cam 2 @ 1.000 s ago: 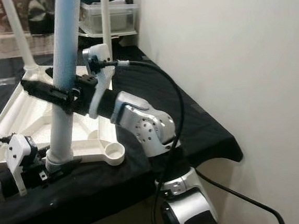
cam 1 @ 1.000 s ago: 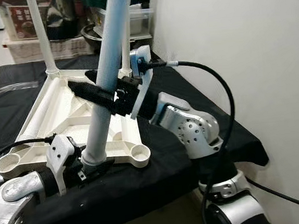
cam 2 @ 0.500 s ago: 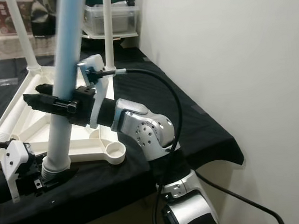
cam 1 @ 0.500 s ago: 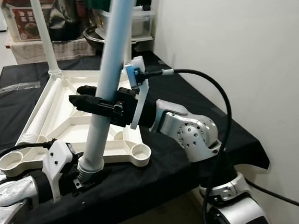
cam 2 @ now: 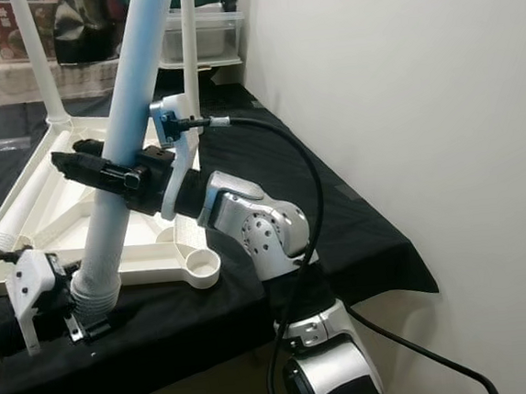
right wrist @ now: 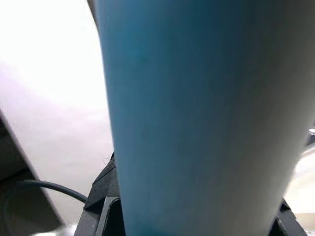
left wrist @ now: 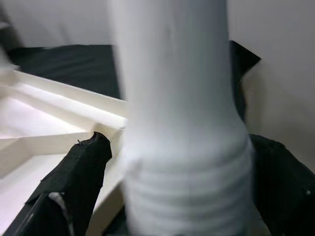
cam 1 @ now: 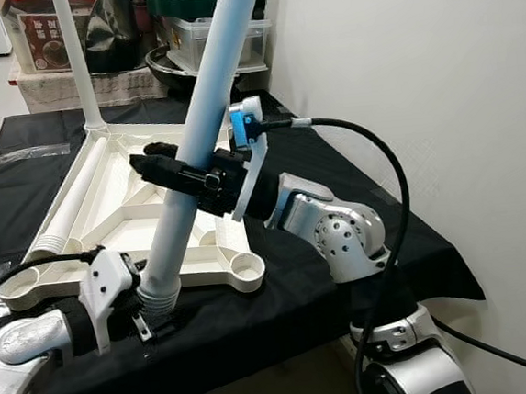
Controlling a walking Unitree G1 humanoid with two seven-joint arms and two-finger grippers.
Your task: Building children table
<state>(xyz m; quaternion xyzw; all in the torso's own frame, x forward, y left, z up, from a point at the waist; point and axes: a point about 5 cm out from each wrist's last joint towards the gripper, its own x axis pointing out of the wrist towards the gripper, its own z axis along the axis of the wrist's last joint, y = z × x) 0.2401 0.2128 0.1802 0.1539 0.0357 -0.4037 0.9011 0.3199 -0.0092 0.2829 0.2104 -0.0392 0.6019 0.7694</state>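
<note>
A white children's tabletop (cam 1: 98, 207) lies upside down on a black-covered table (cam 1: 338, 209), with two white legs standing in its far corners. A long pale blue table leg (cam 1: 204, 128) leans up to the right. My right gripper (cam 1: 183, 174) is shut on its middle. My left gripper (cam 1: 153, 310) is open around its ribbed lower end (left wrist: 187, 191), just in front of the tabletop's near edge, left of an empty corner socket (cam 1: 245, 271). The right wrist view looks closely at the pale blue leg (right wrist: 197, 113) between the black fingers.
A white wall (cam 1: 418, 73) runs close along the right side of the table. Beyond the far end stand clear storage boxes (cam 1: 222, 39), a printed carton (cam 1: 42, 37) and a dark bowl. A black cable (cam 1: 380, 164) loops from the right wrist.
The blue leg has tipped further to the right, its top swinging right. My right gripper has moved slightly with it; my left gripper is open around the ribbed end near the tabletop's front edge.
</note>
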